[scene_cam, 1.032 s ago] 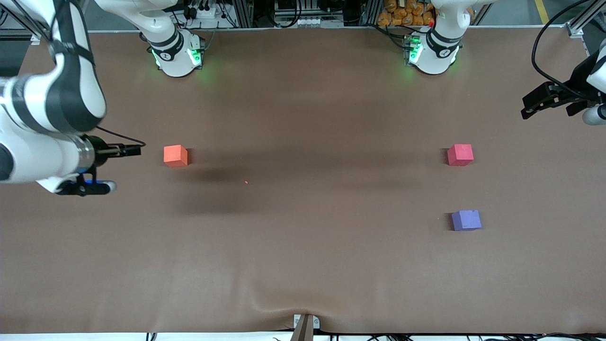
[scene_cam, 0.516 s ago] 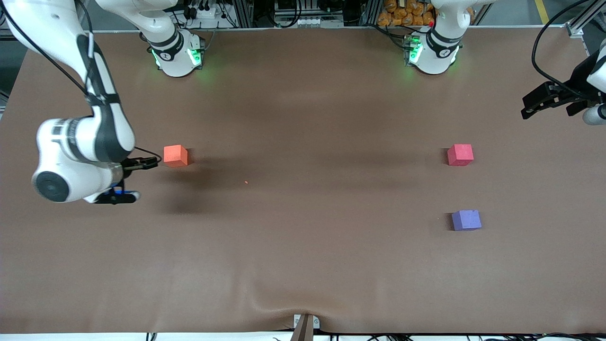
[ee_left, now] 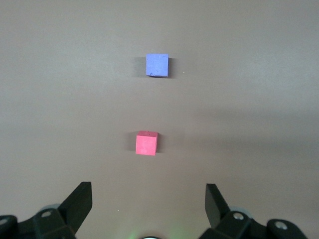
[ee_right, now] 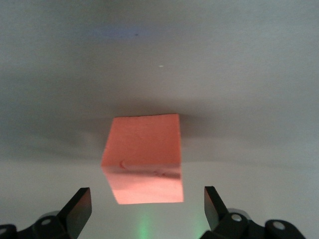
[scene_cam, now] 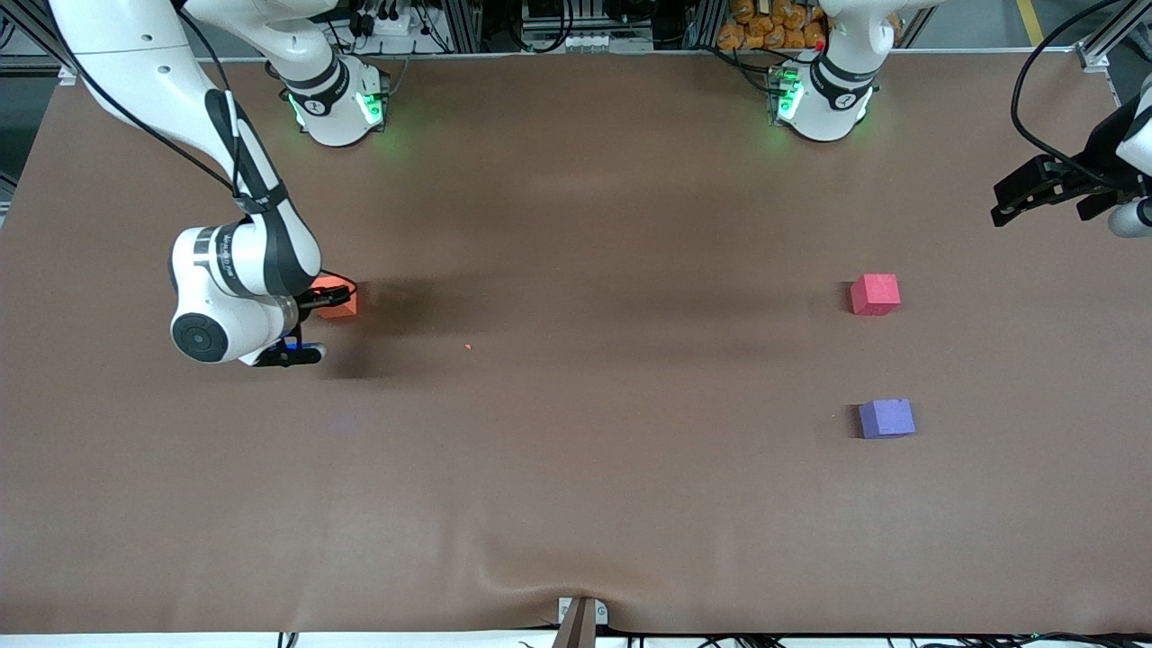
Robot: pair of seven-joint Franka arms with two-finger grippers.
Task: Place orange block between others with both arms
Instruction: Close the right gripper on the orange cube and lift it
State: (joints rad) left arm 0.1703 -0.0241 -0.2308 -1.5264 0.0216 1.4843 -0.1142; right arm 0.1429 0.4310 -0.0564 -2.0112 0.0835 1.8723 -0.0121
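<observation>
You have a smooth brown table covering [scene_cam: 576, 504], slightly rumpled at its camera edge. The matte orange foam cube [scene_cam: 337, 301] sits toward the right arm's end; the right gripper [scene_cam: 326, 299] hangs spread just over it, clasping nothing. Your right wrist view shows dents in its face [ee_right: 143, 157]. The red-pink cube [scene_cam: 875, 294] and purple-blue cube [scene_cam: 886, 418] lie apart near the waiting left gripper [scene_cam: 1035, 191], spread, empty.
</observation>
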